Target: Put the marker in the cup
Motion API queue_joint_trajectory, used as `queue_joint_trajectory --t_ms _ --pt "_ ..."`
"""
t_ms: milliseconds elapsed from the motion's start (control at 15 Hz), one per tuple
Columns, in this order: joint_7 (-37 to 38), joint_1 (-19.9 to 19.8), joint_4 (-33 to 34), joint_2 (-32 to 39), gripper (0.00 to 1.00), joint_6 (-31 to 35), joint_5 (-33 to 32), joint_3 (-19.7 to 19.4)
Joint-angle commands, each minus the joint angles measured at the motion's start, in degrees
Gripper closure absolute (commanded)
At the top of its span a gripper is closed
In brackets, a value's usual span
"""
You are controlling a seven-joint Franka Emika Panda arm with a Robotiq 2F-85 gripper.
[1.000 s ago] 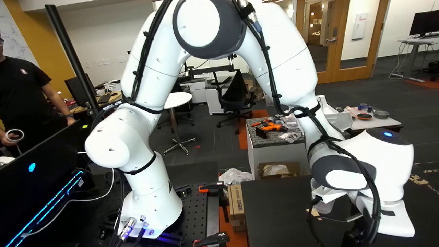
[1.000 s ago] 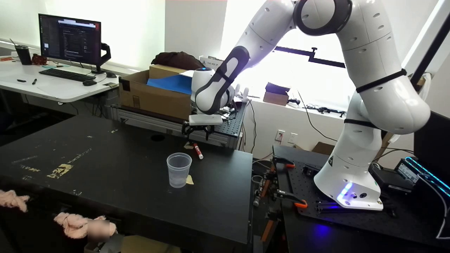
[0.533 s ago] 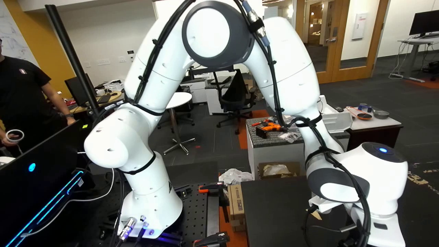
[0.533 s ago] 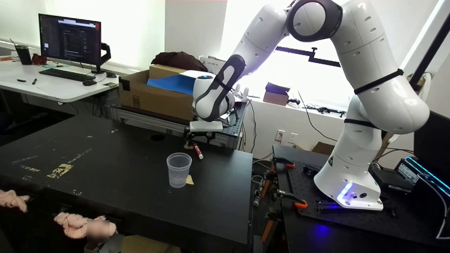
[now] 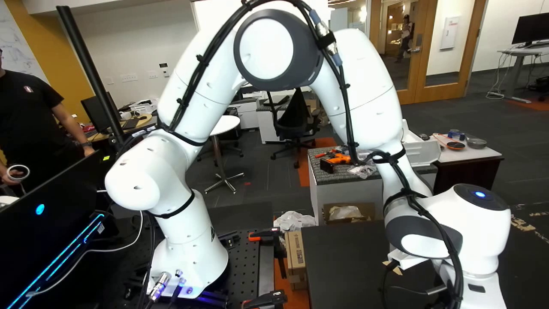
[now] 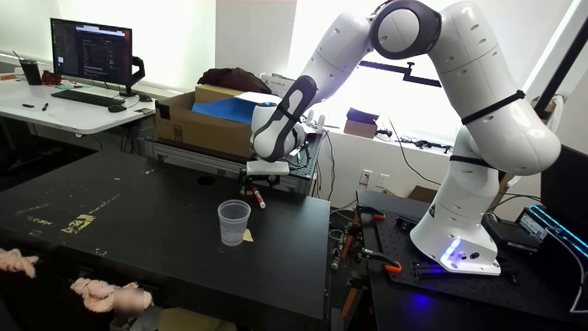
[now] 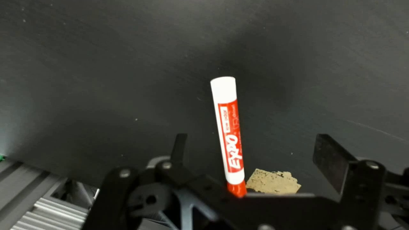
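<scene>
A red and white marker [image 7: 229, 131] lies flat on the black table in the wrist view, its red cap end partly covered by the gripper's body. My gripper [image 7: 251, 135] is open above it, with the marker between the two spread fingers but nearer the left one and touching neither, as far as I can see. In an exterior view the marker [image 6: 259, 197] pokes out from beneath the gripper [image 6: 259, 185]. Closer to that camera, the translucent cup [image 6: 233, 225] stands upright and looks empty. From the opposite viewpoint the arm blocks the marker and nearly all of the cup.
A tan tape scrap [image 7: 273, 182] is stuck beside the marker, and another tape piece [image 6: 247, 235] by the cup. Behind the black table [image 6: 161, 230], past its edge, a cardboard box [image 6: 202, 128] sits on a metal bench. A person [image 5: 34, 120] stands near the robot's base.
The arm has come down, bringing the open gripper lower over the marker, most of it in the first half second. Marker and cup have stayed put. Someone now shows behind the glass door.
</scene>
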Motion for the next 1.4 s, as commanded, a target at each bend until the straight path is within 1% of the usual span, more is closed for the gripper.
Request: queue_joint_trajectory --t_ms 0,1333 --pt "-1.5 -1.0 1.9 1.5 0.0 0.0 1.7 0.6" --pt "-1.6 -1.9 5.4 5.1 0.0 -1.0 2.2 0.8"
